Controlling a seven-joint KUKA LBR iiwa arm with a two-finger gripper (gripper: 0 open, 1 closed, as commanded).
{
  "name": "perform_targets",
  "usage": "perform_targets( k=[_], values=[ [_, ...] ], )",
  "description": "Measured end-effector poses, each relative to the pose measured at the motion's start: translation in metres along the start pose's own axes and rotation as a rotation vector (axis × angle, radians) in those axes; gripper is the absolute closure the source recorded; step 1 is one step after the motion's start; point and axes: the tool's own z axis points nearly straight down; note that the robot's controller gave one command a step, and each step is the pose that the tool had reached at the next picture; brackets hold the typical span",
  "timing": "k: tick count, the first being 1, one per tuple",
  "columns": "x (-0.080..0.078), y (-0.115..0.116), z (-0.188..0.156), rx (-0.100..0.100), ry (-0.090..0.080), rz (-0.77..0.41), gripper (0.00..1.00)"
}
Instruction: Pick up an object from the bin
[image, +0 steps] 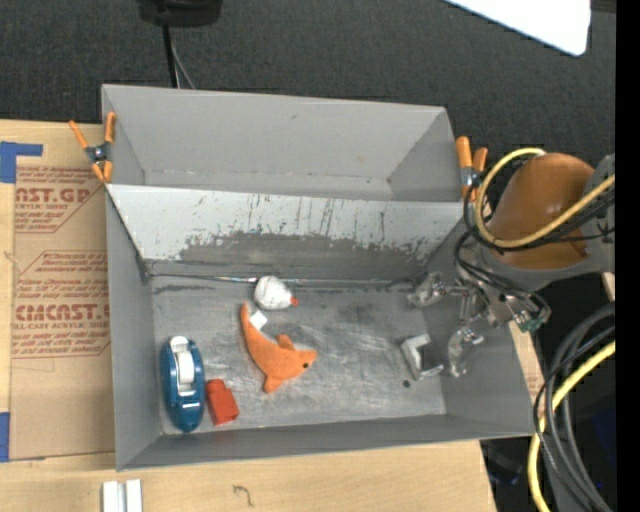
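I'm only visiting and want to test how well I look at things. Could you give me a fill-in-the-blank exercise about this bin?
1. The toy fish in the middle of the bin is ____.
2. The tape dispenser near the left wall is white and ____.
3. The gripper hangs at the picture's ____ side, next to a small grey-and-white square object.
Missing words: orange; blue; right.

Grey metal bin (300, 130): one.
Orange toy fish (278, 358): one.
Blue-and-white tape dispenser (181, 384): one.
Small red block (221, 400): one.
White round lump (271, 292) with a red tip: one.
Small white scrap (257, 320) at the fish's tail: one, perhaps part of the toy.
Small grey-and-white square object: one.
Pairs of a kind: none.
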Motion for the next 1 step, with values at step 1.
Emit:
perform_targets(
  k=[1],
  values=[
    [0.0042, -0.0025, 0.0245, -0.005, 0.007, -0.154, 0.0]
  ],
)
